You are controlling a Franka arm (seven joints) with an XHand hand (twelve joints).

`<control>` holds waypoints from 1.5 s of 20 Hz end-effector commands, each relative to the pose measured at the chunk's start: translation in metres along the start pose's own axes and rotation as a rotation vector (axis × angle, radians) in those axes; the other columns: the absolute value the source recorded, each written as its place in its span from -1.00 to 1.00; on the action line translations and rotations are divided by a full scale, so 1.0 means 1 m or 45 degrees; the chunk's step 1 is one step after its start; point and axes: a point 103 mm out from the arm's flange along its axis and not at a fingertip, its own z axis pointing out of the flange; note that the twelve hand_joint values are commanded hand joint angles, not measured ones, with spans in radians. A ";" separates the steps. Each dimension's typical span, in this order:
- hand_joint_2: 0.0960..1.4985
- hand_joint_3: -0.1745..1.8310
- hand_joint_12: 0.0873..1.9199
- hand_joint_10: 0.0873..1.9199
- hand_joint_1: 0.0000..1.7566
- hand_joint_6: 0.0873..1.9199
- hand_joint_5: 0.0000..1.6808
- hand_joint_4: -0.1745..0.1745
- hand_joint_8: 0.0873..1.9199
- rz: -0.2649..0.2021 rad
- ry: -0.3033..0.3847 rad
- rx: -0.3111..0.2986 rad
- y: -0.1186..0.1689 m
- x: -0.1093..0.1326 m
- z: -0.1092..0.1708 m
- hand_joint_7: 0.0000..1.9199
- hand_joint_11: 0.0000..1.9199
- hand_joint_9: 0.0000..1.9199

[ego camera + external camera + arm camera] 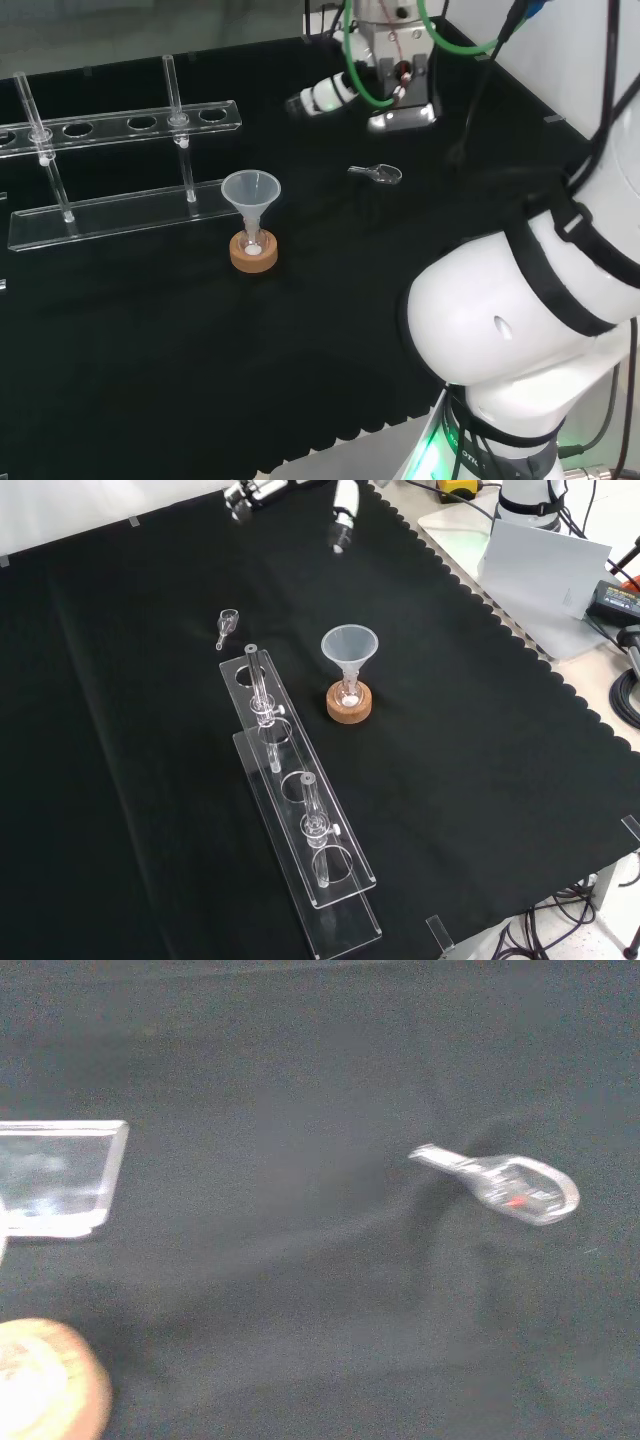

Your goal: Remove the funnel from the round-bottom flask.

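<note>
Clear plastic funnel (250, 192) is sitting upright, its stem down in the neck of a small glass round-bottom flask (253, 243); flask is resting in a round cork ring (254, 252) near the middle of the black cloth (150, 340); something small and white is lying inside the flask bottom. In the front view the funnel's wide cone (349, 646) is standing just right of the clear plastic rack (300, 810); the rack is long and flat with round holes, two thin glass tubes (258, 692) standing in it. A small clear scoop (226, 625) with a short handle is lying flat on the cloth, well apart from the flask, toward the arm; in the wrist view it is showing as a shiny oval bowl (520, 1188) with a narrow tail, and the cork ring's edge (45, 1385) is showing as a blurred tan curve. The hand (325, 95) is hanging at the far edge of the bench in the head view, well away from the funnel, touching nothing; white-tipped fingers (343, 510) are sticking out fairly straight, holding nothing. The cloth is matte with a scalloped edge.
</note>
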 end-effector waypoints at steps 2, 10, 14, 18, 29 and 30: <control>-0.27 -0.80 -0.26 -1.00 -0.68 -1.00 -1.00 0.26 -1.00 -0.076 0.044 0.007 -0.012 0.036 0.007 -1.00 -1.00 -1.00; -0.26 -0.82 -1.00 -1.00 -0.68 -1.00 -1.00 0.23 -1.00 -0.115 0.098 0.013 0.001 0.047 0.014 -1.00 -1.00 -1.00; -0.26 -0.82 -1.00 -1.00 -0.68 -1.00 -1.00 0.22 -1.00 -0.144 0.117 0.032 0.002 0.055 0.024 -1.00 -1.00 -1.00; -0.26 -0.82 -1.00 -1.00 -0.67 -1.00 -1.00 0.20 -1.00 -0.175 0.129 0.061 -0.001 0.069 0.035 -1.00 -1.00 -1.00; -0.26 -0.82 -1.00 -1.00 -0.68 -1.00 -1.00 0.12 -1.00 -0.234 0.146 0.108 -0.017 0.109 0.057 -1.00 -1.00 -1.00; -0.26 -0.82 -1.00 -1.00 -0.68 -1.00 -1.00 0.10 -1.00 -0.238 0.155 0.109 -0.016 0.111 0.061 -1.00 -1.00 -1.00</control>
